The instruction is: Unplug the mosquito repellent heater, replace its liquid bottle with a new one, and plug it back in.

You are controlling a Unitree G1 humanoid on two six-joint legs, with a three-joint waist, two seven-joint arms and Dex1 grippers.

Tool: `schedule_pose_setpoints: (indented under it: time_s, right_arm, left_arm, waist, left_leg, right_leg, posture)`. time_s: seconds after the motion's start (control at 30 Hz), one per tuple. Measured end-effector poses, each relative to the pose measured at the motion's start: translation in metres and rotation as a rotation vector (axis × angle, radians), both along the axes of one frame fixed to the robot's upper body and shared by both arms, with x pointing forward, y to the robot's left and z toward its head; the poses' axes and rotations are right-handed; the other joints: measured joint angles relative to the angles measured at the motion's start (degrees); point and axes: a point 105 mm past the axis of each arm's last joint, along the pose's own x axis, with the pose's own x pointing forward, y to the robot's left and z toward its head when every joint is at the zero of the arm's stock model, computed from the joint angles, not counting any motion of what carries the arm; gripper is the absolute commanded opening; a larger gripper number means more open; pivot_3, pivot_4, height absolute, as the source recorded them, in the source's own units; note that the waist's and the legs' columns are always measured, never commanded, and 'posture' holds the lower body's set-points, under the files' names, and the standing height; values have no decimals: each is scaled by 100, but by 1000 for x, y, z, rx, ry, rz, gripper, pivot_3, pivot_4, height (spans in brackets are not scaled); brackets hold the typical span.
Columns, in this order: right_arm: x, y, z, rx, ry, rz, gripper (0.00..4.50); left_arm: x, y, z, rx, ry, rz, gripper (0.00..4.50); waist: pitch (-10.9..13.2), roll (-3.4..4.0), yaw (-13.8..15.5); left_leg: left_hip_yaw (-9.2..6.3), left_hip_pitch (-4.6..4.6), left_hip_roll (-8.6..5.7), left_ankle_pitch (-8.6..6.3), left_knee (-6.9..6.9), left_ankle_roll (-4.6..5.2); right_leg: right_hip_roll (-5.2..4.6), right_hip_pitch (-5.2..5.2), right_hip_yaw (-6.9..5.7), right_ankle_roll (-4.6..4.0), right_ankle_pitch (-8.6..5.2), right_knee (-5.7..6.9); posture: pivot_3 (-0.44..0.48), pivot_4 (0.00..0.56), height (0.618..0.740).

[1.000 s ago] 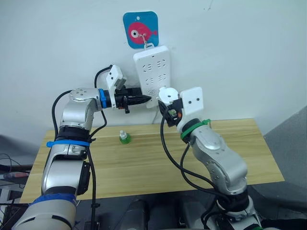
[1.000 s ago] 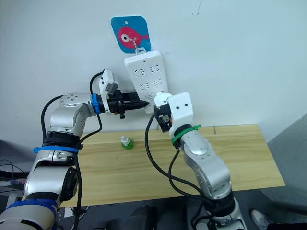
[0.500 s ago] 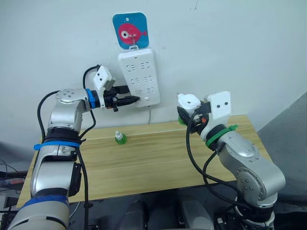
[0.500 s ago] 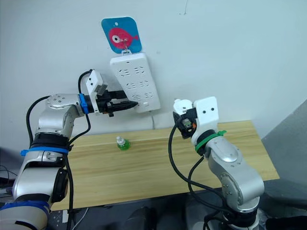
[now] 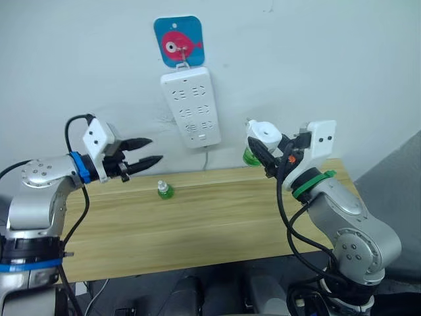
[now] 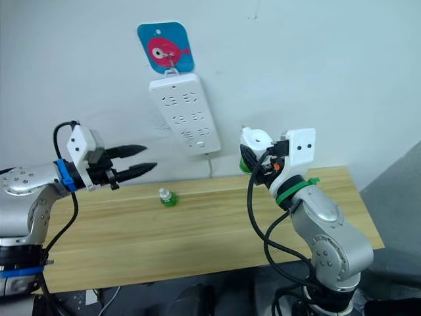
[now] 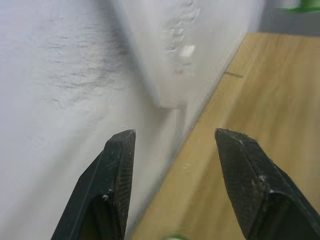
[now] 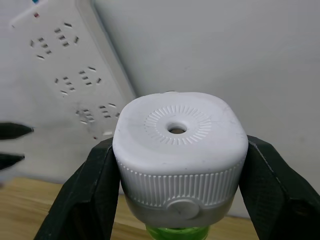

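My right gripper (image 5: 262,146) is shut on the mosquito repellent heater (image 8: 180,145), a white rounded unit with a round hole on top. It is held in the air above the table's back right, away from the wall. A green liquid bottle (image 5: 249,157) hangs under it. A second small green bottle (image 5: 163,191) with a white cap stands on the wooden table (image 5: 217,224) at the back left of centre. My left gripper (image 5: 150,150) is open and empty, hovering left of that bottle and pointing toward the white power strip (image 5: 191,105) on the wall.
The power strip hangs from a blue hook plate with a pink fish (image 5: 178,41); its cord (image 5: 206,158) drops behind the table. The wall runs close behind the table's back edge. Bare wood lies in front of the bottle.
The right gripper carried the heater away from the power strip to the right. The left gripper drew back left from the strip and opened. The camera also shifted.
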Motion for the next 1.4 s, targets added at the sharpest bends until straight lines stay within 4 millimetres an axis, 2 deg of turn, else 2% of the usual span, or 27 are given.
schedule_pose_setpoints:
  time_s: [0.17, 0.37, 0.53, 0.73, 1.03, 1.13, 1.2, 1.4]
  right_arm:
    - [-3, 9, 4, 85, 7, 69, 2916]
    - [-4, 14, 10, 169, 25, 97, 2916]
    - [-5, 15, 10, 191, 48, 89, 2916]
    - [-6, 15, 9, 210, 65, 80, 2916]
    - [-8, 15, 5, 233, 93, 72, 2916]
    - [-9, 14, 5, 238, 94, 72, 2916]
    - [-9, 13, 5, 234, 92, 70, 2916]
    - [-10, 15, 7, 229, 86, 79, 2916]
  left_arm:
    - [-18, -53, 0, -75, 29, -159, 2653]
    - [-3, -88, 1, -168, -24, -177, 2653]
    - [2, -116, -8, -230, -13, -226, 2653]
    - [4, -123, -5, -268, -4, -248, 2653]
    - [3, -134, -4, -310, 42, -304, 2653]
    - [5, -132, -6, -298, 43, -304, 3204]
    - [8, -129, -8, -270, 20, -293, 3780]
    - [10, -134, -8, -267, 6, -296, 3811]
  waist:
    - [-2, 4, 214]
    - [-3, 3, 224]
    - [-3, 3, 193]
    - [-4, 3, 69]
    - [-4, 2, 54]
    - [-4, 2, 52]
    - [-4, 2, 55]
    - [-4, 2, 54]
  left_leg:
    - [7, 2, 0, 3, 14, -4]
    - [14, 5, 0, 27, 20, -17]
    - [14, 3, 0, 31, 19, -13]
    - [14, 2, 2, 31, 18, -12]
    - [15, 2, 2, 32, 19, -10]
    - [16, 2, 3, 32, 19, -10]
    - [15, 2, 3, 33, 19, -9]
    - [16, 1, 2, 33, 19, -9]
  right_leg:
    - [0, 8, 3, 0, 0, -4]
    - [1, 12, 5, -21, 14, -1]
    - [4, 10, 5, -23, 15, 2]
    - [6, 10, 5, -23, 15, 1]
    - [9, 11, 8, -23, 15, -1]
    - [10, 11, 9, -23, 15, -1]
    - [10, 11, 10, -23, 15, -1]
    - [11, 11, 11, -23, 15, -2]
  posture:
    - [-123, 176, 740]
    - [-161, 172, 740]
    - [-187, 171, 740]
    - [-197, 168, 740]
    - [-204, 165, 740]
    - [-204, 164, 740]
    - [-203, 162, 740]
    - [-202, 160, 740]
